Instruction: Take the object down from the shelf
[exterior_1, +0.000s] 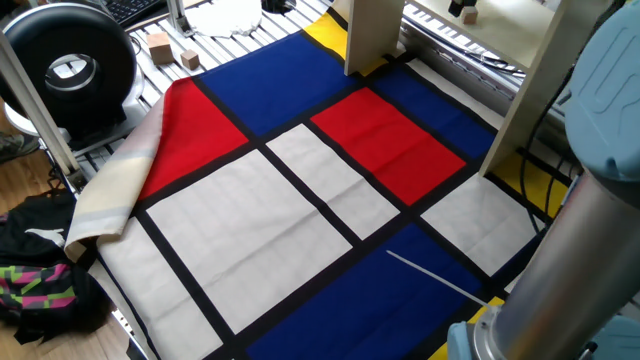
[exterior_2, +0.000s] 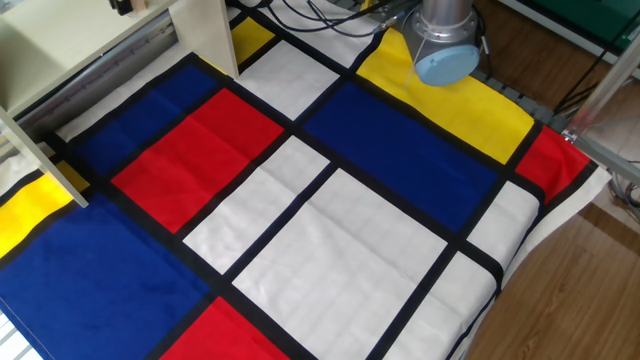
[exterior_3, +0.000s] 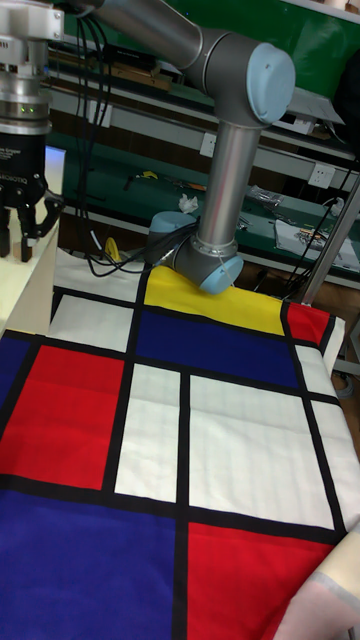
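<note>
The object (exterior_1: 469, 14), a tiny tan block, sits on the board of the cream shelf (exterior_1: 374, 36) at the top edge of one fixed view. A dark fingertip (exterior_1: 456, 8) is right beside its left side, touching or nearly so. The tall fixed view shows my gripper (exterior_3: 16, 240) hanging straight down over the shelf's side panel (exterior_3: 25, 290), fingers spread apart and open; the object is hidden there. The other fixed view catches only the gripper's tips (exterior_2: 122, 6) at the top edge, above the shelf (exterior_2: 200, 30).
A cloth of red, blue, white and yellow panels (exterior_1: 300, 190) covers the table. Two wooden cubes (exterior_1: 160, 45) and a black round device (exterior_1: 70, 65) lie at the far left. A thin white strip sticks out from the arm over the cloth. The arm's base (exterior_2: 440, 50) stands at the yellow panel.
</note>
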